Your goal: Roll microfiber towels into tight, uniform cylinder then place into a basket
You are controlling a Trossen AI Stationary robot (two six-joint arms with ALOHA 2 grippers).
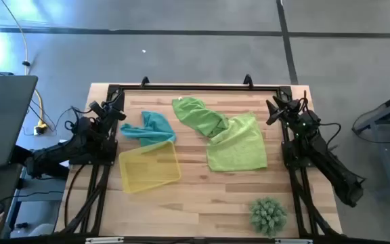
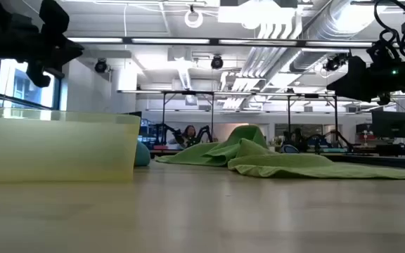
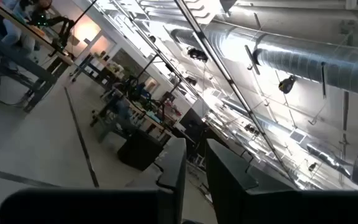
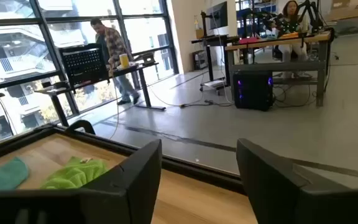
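A teal towel (image 1: 151, 127) lies crumpled at the table's back left, touching the far rim of the yellow basket (image 1: 149, 166). One lime green towel (image 1: 198, 115) is bunched up at the back middle. It overlaps a second green towel (image 1: 239, 148) that lies spread out flat to its right. My left gripper (image 1: 116, 112) hovers over the table's left edge, raised and tipped upward, its fingers (image 3: 173, 168) a narrow gap apart with nothing between. My right gripper (image 1: 274, 108) hovers over the right edge, open and holding nothing (image 4: 199, 168).
A spiky green ball-shaped plant (image 1: 268, 215) sits at the near right corner. A black frame (image 1: 195, 87) runs along the table's far edge and sides. Bare wood lies in front of the basket and the spread towel. A laptop (image 1: 2, 118) stands off the table's left.
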